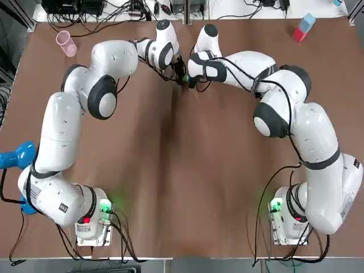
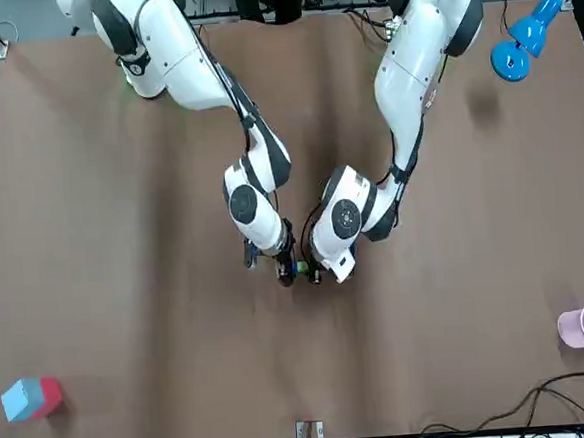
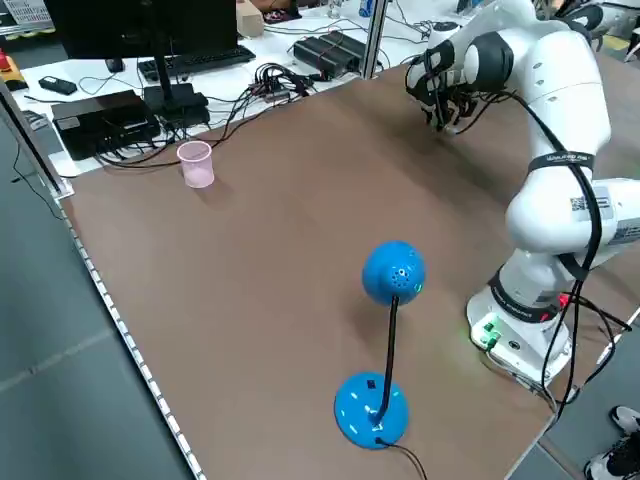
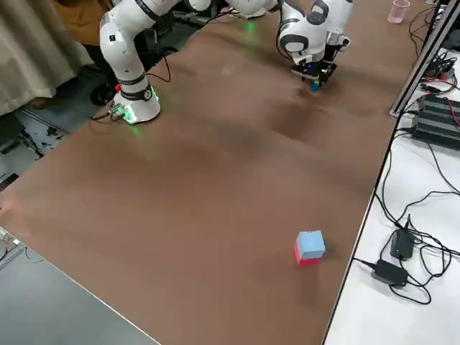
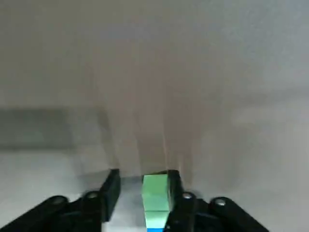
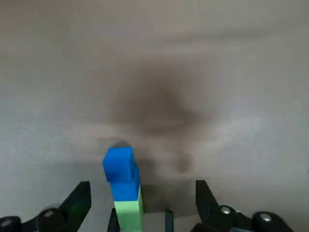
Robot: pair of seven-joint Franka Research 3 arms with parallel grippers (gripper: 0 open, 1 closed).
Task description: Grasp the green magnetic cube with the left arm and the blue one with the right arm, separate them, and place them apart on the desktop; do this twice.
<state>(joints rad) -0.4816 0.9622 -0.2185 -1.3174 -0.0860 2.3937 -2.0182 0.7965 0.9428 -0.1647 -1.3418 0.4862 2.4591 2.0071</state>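
The two arm bases stand at the near edge of a brown table. Between and beyond them a broad stretch of open tabletop runs out to mid-table. On the robot's left, a blue stand with a round head sits at the side edge, well apart from the work.

Both arms reach to the far centre, where their tips meet low over the surface. The green cube and the blue cube are joined there, touching face to face.

The left gripper is part open around the green cube. One finger lies against the cube and a gap separates it from the other. The right gripper is spread wide around the blue cube, with neither finger touching it. Whether the cubes rest on the table cannot be told.

There is open table to either side of the grippers. Farther off, a pink cup stands near the far left corner. A red and light-blue block lies near the far right corner, just inside the far edge.
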